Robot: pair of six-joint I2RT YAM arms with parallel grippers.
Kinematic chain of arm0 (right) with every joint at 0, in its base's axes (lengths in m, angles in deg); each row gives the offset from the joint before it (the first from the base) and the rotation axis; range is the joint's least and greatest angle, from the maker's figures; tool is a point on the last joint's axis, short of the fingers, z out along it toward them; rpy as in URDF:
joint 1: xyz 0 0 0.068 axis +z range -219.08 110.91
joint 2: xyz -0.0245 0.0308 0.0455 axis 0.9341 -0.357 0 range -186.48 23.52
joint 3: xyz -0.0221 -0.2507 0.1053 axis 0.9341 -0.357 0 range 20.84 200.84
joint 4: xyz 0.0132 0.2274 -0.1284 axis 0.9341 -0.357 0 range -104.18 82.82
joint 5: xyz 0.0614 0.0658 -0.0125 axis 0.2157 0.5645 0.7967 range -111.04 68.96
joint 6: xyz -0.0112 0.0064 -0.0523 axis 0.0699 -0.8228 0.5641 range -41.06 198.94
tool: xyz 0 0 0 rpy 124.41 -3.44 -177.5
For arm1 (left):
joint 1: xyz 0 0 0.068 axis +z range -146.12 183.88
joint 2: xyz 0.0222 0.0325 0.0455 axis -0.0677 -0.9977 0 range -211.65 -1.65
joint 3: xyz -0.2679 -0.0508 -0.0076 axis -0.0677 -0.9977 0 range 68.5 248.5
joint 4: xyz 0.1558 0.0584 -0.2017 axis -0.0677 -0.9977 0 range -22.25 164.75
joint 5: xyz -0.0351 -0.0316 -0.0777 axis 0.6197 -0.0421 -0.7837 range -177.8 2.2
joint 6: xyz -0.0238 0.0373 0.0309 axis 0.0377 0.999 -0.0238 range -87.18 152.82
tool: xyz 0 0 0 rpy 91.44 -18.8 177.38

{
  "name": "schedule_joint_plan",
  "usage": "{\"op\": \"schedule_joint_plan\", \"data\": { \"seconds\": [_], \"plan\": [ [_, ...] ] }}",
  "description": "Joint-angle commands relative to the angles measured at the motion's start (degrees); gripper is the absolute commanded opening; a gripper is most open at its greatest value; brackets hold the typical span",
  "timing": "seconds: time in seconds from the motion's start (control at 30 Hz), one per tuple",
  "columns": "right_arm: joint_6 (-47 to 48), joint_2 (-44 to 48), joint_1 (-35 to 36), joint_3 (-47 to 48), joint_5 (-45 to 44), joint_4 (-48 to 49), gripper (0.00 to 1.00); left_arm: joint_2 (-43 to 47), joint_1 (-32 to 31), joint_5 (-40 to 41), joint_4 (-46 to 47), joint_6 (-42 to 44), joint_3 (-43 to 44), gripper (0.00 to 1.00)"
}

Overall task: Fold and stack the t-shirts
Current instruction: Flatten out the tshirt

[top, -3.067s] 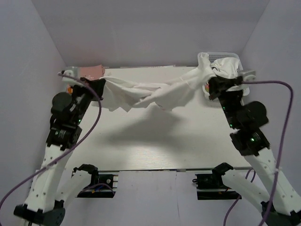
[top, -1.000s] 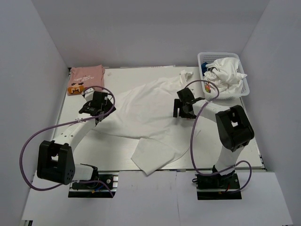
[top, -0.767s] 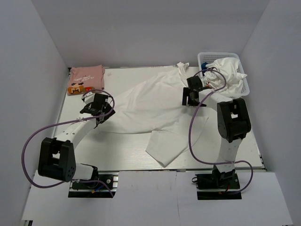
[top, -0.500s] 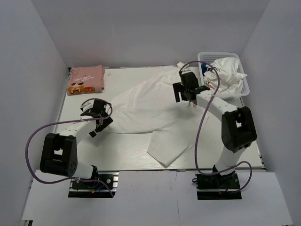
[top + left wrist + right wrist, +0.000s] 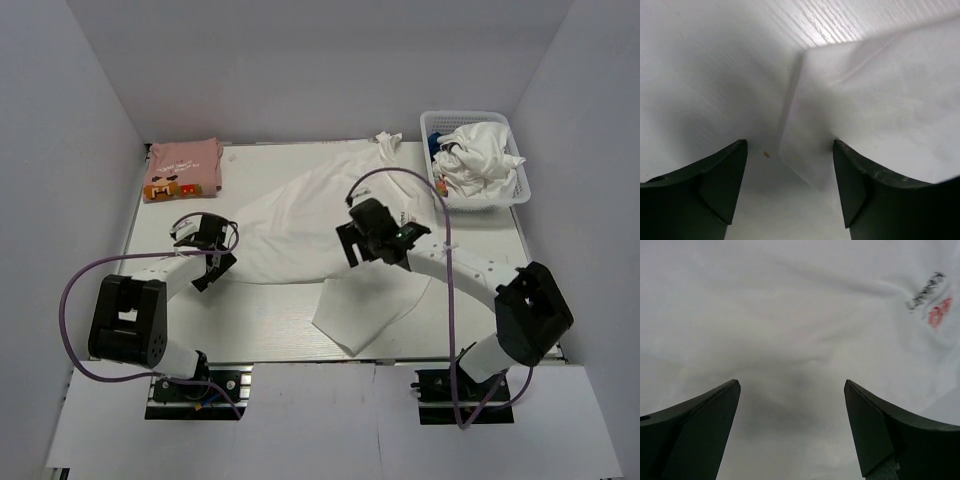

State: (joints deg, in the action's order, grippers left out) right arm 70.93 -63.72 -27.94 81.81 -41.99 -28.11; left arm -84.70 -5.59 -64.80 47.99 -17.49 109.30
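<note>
A: Where are the shirts placed at this moment?

B: The white shirt [image 5: 300,225] is spread crookedly across the table [image 5: 250,325]. One sleeve is up by the far edge and a flap [image 5: 355,310] is turned toward the near edge. The pink shirt [image 5: 183,168] is laid folded in the far left corner, well apart from it. A basket [image 5: 472,114] of crumpled white cloth is set at the far right.

A: And how are the grippers set?

B: The left gripper [image 5: 210,260] is held low at the shirt's left side with its jaws apart. A corner [image 5: 810,145] of the cloth is seen between the fingers [image 5: 715,180] but is not clamped. The right gripper [image 5: 355,245] is hung over the middle of the shirt with its jaws spread wide. Nothing is held there, and only white cloth and a small printed label [image 5: 932,305] are seen beneath it.

A: What could go wrong from here?

B: The corner could be missed, it is judged, because it lies toward one finger and flat on the table. If the jaws were closed too high, the cloth might only be nudged aside. If the corner were pulled while the middle was left unheld, the whole shirt could be dragged and bunched. The near flap could also be carried over the table's edge. If the middle were pinched instead of an edge, a wad would probably be lifted and the creases locked in.
</note>
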Motion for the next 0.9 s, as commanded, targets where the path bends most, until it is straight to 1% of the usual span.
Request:
{"op": "schedule_joint_plan", "data": {
  "seconds": [0.0, 0.03, 0.07, 0.1, 0.13, 0.17, 0.2, 0.23, 0.27, 0.37, 0.5, 0.53, 0.63, 0.67, 0.77, 0.8, 0.83, 0.87],
  "plan": [
    [-6.3, 3.3, 7.4, -3.1, 0.5, -5.7, 0.90, -2.9, 1.0, 0.6, 2.7, -2.0, 0.0, 0.77],
    [-7.9, 3.7, 11.5, -4.0, 0.6, -6.1, 0.90, -3.4, 1.0, 0.6, 2.7, -2.6, 0.5, 0.67],
    [-8.2, 4.4, 12.8, -5.3, 0.5, -6.8, 0.90, -3.4, 1.0, -0.1, 2.7, -2.6, 0.5, 0.60],
    [-8.9, 4.7, 14.0, -6.5, 1.5, -7.1, 0.90, -4.1, 1.0, -0.6, 3.2, -2.6, 0.5, 0.48],
    [-9.1, 5.8, 16.8, -7.1, 1.8, -7.3, 0.90, -4.1, 1.0, -0.6, 3.2, -2.6, 0.5, 0.38],
    [-9.0, 6.1, 17.8, -8.4, 4.7, -7.3, 0.90, -4.1, 1.0, -0.6, 3.2, -2.6, 0.5, 0.29],
    [-9.0, 6.5, 18.6, -9.5, 5.0, -8.2, 0.90, -4.1, 1.0, -0.6, 3.2, -2.6, 0.5, 0.20],
    [-9.8, 6.7, 20.4, -10.6, 5.3, -8.3, 0.90, -3.3, 1.0, -0.6, 2.6, -2.6, 0.5, 0.07],
    [-10.0, 7.7, 21.9, -11.4, 7.0, -8.7, 0.90, -2.0, 1.0, -0.6, 2.6, -2.6, 0.5, 0.01],
    [-11.2, 7.7, 24.8, -14.7, 8.9, -8.8, 0.90, 0.3, 1.0, -1.1, 2.6, -2.6, -0.6, 0.00],
    [-11.9, 4.2, 27.5, -16.8, 11.5, -7.8, 0.90, 5.2, 0.0, -1.7, 2.6, -2.6, -1.9, 0.00],
    [-11.9, 3.6, 28.0, -17.2, 12.1, -6.3, 0.90, 5.8, 0.0, -1.7, 2.6, -2.1, -2.6, 0.00],
    [-12.2, 2.2, 28.5, -18.0, 11.2, -5.4, 0.89, 7.2, 0.0, -2.4, 3.2, -2.1, -3.2, 0.00],
    [-13.1, 1.6, 28.5, -18.6, 11.2, -5.3, 0.85, 7.8, 0.0, -2.4, 3.2, -1.6, -3.2, 0.00],
    [-13.9, 0.9, 28.3, -20.4, 10.6, -4.7, 0.78, 8.3, 0.0, -2.9, 3.2, -1.0, -3.2, 0.00],
    [-15.0, 0.4, 28.2, -21.0, 10.6, -3.9, 0.61, 8.9, 0.0, -2.9, 3.2, -1.0, -3.7, 0.00],
    [-15.3, 0.2, 28.3, -21.3, 10.3, -3.7, 0.48, 9.0, 0.0, -2.9, 3.2, -1.0, -3.7, 0.00],
    [-16.5, 0.0, 28.2, -21.4, 8.6, -5.5, 0.30, 9.0, 0.0, -2.9, 3.2, -1.0, -3.7, 0.00]
  ]
}}
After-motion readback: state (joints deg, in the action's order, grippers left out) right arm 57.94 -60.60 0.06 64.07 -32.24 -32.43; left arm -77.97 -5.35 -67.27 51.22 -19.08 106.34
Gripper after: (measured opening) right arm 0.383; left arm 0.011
